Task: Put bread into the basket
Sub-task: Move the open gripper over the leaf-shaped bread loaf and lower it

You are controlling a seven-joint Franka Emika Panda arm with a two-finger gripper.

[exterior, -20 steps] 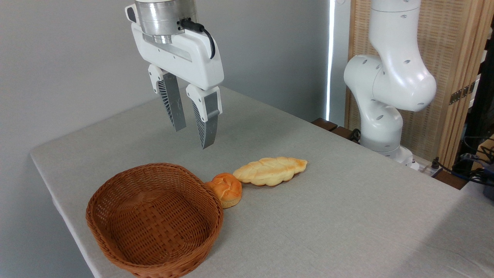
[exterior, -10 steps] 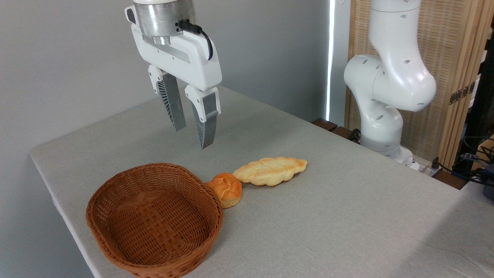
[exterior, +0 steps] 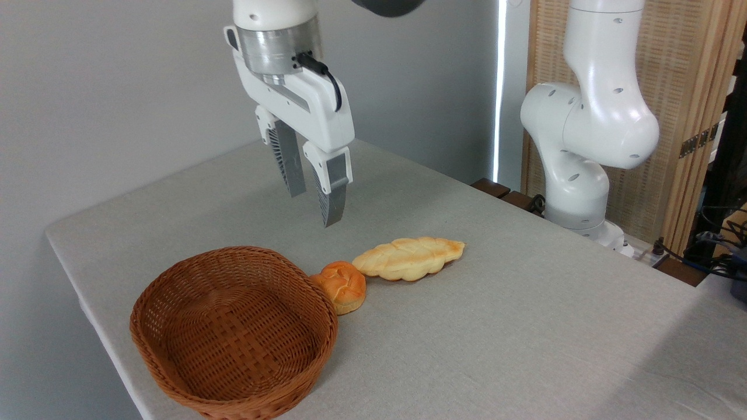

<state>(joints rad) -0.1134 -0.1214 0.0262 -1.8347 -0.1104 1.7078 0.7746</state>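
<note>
Your gripper (exterior: 315, 207) is hanging in the upper middle of the frame, well above the table (exterior: 525, 326), and the bread (exterior: 408, 258) is lying below it and off to the right, near frame centre. That offset is what you're working with: you're needing to travel right and down to get over the loaf. The bread is lying flat, its long axis running left to right across the picture with the right tip tilting slightly up-frame, so a grasp across the narrow width is looking like the sensible option, and the fingers (exterior: 332, 201) may need turning to straddle it; from this angle it's hard to say how their line is sitting against the loaf's axis. The jaws are parted to their full gap, holding nothing and touching nothing. Whether that gap is clearing the loaf's width, you can't tell from here. The loaf's left tip is sitting just beside, maybe touching, a small round bun (exterior: 341, 286), and that bun is resting against the rim of the basket (exterior: 175, 356) at lower left. The basket is sitting empty, so you're aiming mid-loaf or rightward to avoid nudging the bun.
</note>
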